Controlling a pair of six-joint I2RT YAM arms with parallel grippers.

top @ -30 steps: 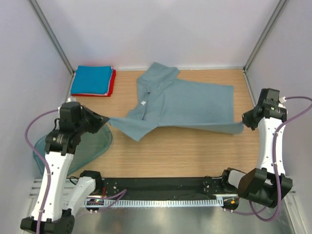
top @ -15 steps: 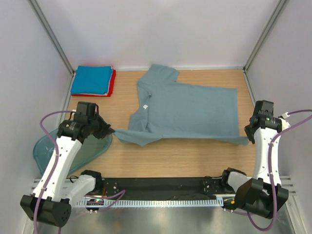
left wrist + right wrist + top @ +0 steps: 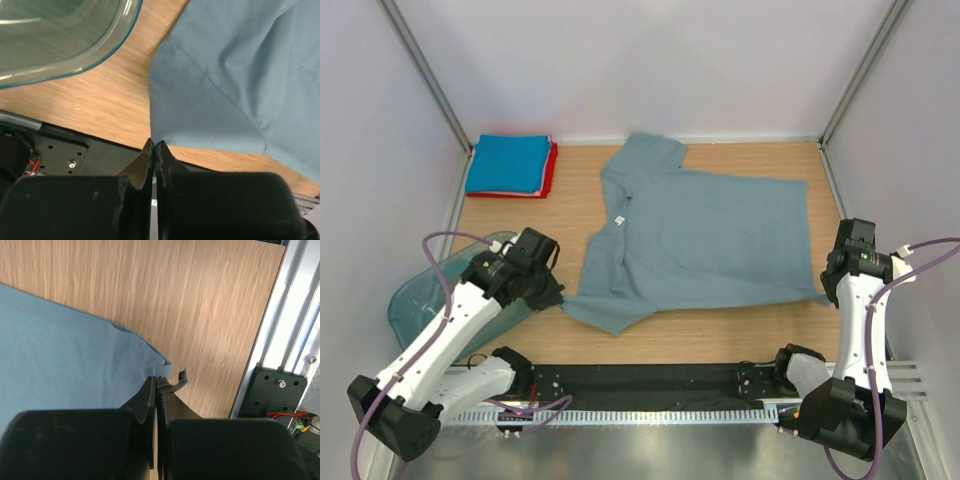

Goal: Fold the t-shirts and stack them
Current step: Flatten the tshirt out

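The grey-blue t-shirt (image 3: 695, 240) lies spread across the middle of the desk (image 3: 720, 330). Its collar and white label are toward the left, one sleeve reaches for the back edge, and the hem is toward the right edge. Its near side is pinched at both ends. The left fingers (image 3: 558, 298) are pressed together on the near left corner, apparently the other sleeve, close to the front edge. The right fingers (image 3: 823, 296) are closed on the near hem corner by the right edge. Gripping two corners of the same long side lets the arms draw the cloth flat. I judge it also readies that side to be carried toward the back for a lengthwise fold.

In the back left corner a bright blue t-shirt (image 3: 508, 163) sits folded on a red t-shirt (image 3: 551, 172). They are well apart from the working area, likely the stack the grey one will join. A teal tub (image 3: 410, 305) lies at the left edge, partly under the left arm and clear of the shirt.
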